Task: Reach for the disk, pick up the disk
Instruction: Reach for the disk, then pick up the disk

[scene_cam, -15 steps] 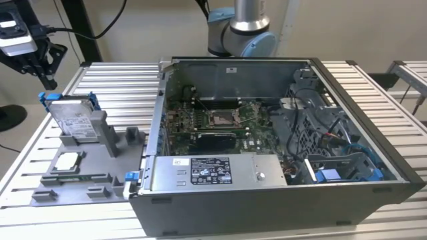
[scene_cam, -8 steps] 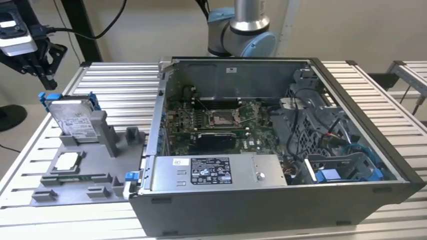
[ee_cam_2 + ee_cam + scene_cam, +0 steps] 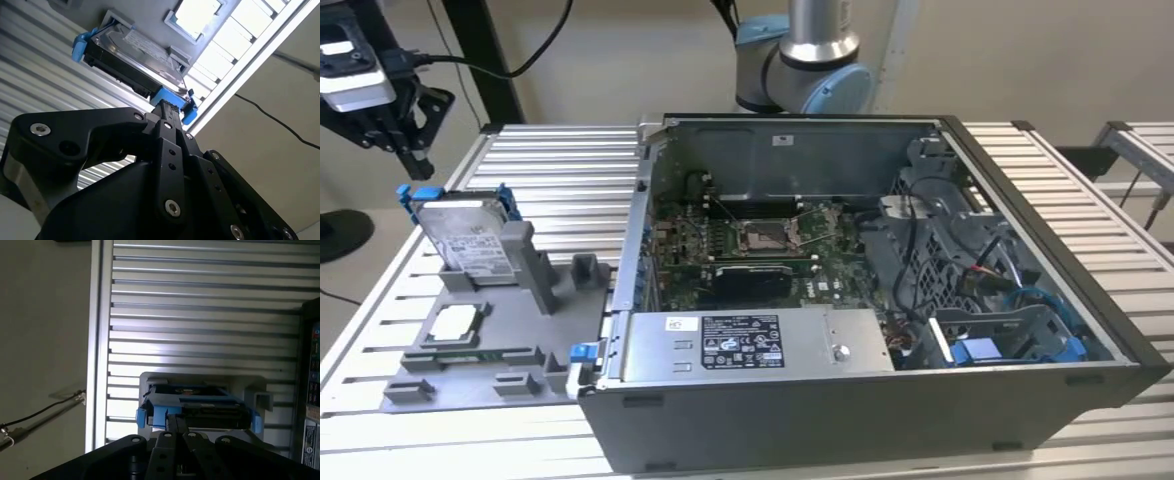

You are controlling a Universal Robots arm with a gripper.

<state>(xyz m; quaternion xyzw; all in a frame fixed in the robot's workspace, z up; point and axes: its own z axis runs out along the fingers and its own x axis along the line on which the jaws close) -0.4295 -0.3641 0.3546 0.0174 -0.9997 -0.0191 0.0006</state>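
The disk stands on edge in a grey holder on the desk, at the exterior view's left. Its upper edge is bare, I judge, for a grip from above. The pincer hangs just above it, pointing down, clenched on nothing and not touching it.

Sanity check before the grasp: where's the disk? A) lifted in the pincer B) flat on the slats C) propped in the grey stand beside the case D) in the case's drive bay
C: the disk leans in the grey stand outside the case, pincer close above.
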